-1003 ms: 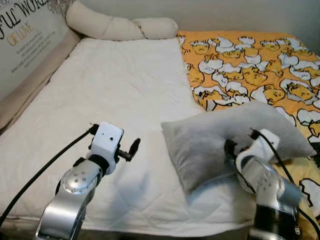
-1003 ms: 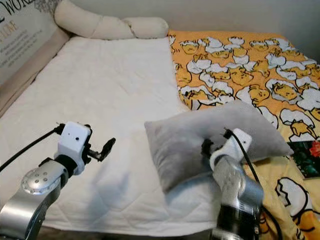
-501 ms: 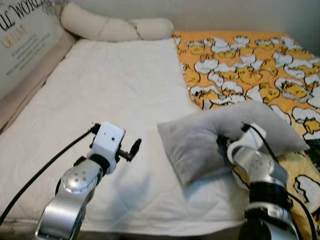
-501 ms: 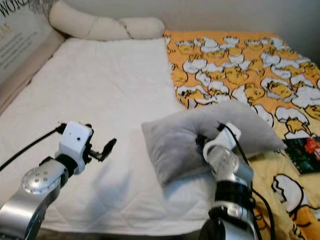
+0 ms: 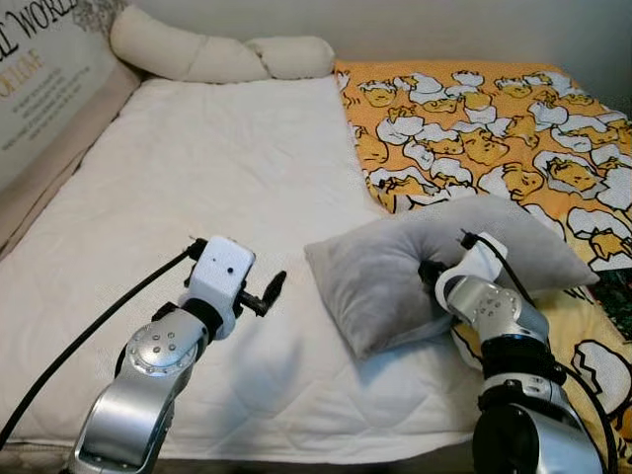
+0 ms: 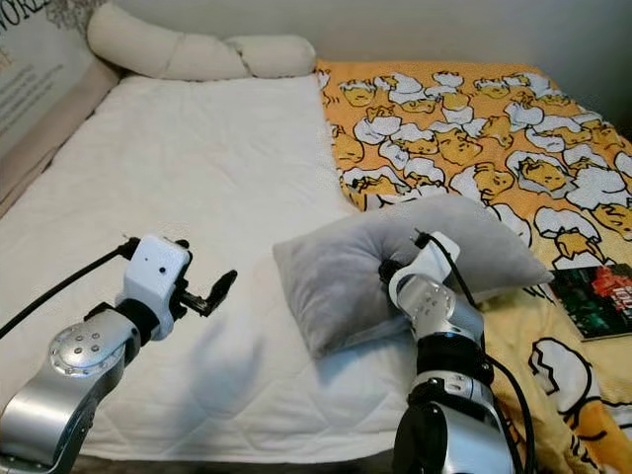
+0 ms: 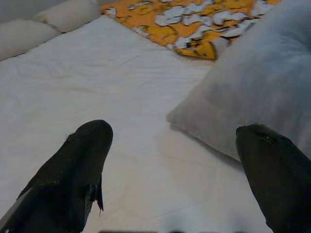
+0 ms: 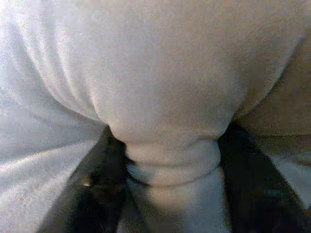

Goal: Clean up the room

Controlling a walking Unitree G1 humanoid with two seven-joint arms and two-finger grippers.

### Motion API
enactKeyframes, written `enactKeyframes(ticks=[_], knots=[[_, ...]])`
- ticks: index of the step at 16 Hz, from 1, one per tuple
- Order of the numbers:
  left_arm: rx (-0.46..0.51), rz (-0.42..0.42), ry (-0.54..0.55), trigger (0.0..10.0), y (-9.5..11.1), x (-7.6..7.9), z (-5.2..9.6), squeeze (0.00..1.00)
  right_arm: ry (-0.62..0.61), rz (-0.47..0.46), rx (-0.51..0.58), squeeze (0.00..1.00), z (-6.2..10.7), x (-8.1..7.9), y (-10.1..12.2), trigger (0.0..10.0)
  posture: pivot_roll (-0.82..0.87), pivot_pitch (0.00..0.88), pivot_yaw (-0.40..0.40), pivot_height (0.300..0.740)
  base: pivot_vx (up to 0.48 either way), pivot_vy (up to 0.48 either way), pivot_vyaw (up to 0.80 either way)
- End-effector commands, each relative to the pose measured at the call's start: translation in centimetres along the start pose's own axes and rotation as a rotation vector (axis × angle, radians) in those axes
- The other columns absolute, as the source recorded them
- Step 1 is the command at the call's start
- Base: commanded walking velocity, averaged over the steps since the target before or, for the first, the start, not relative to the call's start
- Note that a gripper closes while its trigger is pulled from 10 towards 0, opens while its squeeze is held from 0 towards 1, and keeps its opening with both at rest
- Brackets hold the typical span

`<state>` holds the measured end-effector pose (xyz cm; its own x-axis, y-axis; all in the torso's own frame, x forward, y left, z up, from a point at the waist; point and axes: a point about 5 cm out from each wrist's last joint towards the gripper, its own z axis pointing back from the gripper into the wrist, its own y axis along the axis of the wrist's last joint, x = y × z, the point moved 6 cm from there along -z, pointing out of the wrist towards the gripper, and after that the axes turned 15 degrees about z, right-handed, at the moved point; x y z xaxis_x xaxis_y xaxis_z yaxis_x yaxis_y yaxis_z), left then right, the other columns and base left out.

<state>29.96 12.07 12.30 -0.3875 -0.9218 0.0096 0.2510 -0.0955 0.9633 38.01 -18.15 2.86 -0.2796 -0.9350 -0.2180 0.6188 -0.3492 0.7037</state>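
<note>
Right tool [image 8: 170, 160] pinching a fold of the grey pillow [image 5: 395, 267], which lies mid-bed partly on the white mattress [image 5: 217, 168] and partly on the orange blanket [image 5: 474, 118]. Left tool [image 7: 170, 165] spread, hovering nearby. Lift high, keep the pinch firm, carry toward the headboard.

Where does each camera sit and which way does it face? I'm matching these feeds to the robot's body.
Left eye: head, facing down at the bed; both arms show.
Right eye: same head, same scene, slightly shifted.
Left wrist: on the left arm, looking along the open left gripper toward the grey pillow.
Right wrist: on the right arm, against that pillow, right gripper fingers pinching a fold.
Shared: the pillow appears in all four.
</note>
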Motion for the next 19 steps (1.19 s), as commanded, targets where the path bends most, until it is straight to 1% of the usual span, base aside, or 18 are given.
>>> enactKeyframes(ticks=[1,3,4,6,8,14,16,17,19], knots=[[0.0,-0.006,-0.037,10.0,0.2,0.6,0.0,0.0,0.01,0.008,-0.051,0.0,-0.3,-0.3,-1.4,0.0,-0.01,0.0,-0.008,0.74,0.0,0.0,0.0],[-0.029,0.033,-0.086,10.0,-0.3,1.2,0.3,0.0,0.016,-0.002,-0.047,0.0,-0.4,-0.3,-1.3,0.0,-0.02,0.0,-0.007,0.74,0.0,0.0,0.0],[-0.051,0.042,-0.118,10.0,-0.6,1.5,0.5,0.0,0.014,0.007,-0.042,0.0,-0.4,-0.2,-1.3,0.0,-0.01,0.0,-0.008,0.74,0.0,0.0,0.0],[-0.118,0.084,-0.207,10.0,-1.8,2.2,1.6,0.0,0.019,0.022,-0.038,0.0,-0.5,-0.3,-1.3,0.0,-0.01,0.0,-0.009,0.74,0.0,0.0,0.0],[-0.141,0.091,-0.249,10.0,-2.2,2.5,2.1,0.0,0.024,0.034,-0.035,0.0,-0.5,-0.3,-1.2,0.0,-0.01,0.0,-0.015,0.74,0.0,0.0,0.0],[-0.135,0.102,-0.234,10.0,-2.7,2.1,2.3,0.0,0.026,0.058,-0.032,0.0,-0.5,-0.3,-1.2,0.0,-0.01,0.0,-0.024,0.74,0.0,0.0,0.0],[-0.139,0.115,-0.237,10.0,-3.2,1.9,2.3,0.0,0.022,0.065,-0.025,0.0,-0.5,-0.3,-1.0,0.0,-0.02,0.0,-0.021,0.74,0.0,0.0,0.0],[-0.142,0.115,-0.235,10.0,-3.3,1.8,2.3,0.0,0.017,0.085,-0.013,0.0,-0.4,-0.2,-0.7,0.0,-0.02,0.0,-0.02,0.74,0.0,0.0,0.0],[-0.139,0.127,-0.234,10.0,-3.2,1.7,2.4,0.0,0.033,0.113,0.03,0.0,-0.2,-0.9,0.8,0.0,-0.03,0.0,-0.012,0.74,0.0,0.0,0.0]])
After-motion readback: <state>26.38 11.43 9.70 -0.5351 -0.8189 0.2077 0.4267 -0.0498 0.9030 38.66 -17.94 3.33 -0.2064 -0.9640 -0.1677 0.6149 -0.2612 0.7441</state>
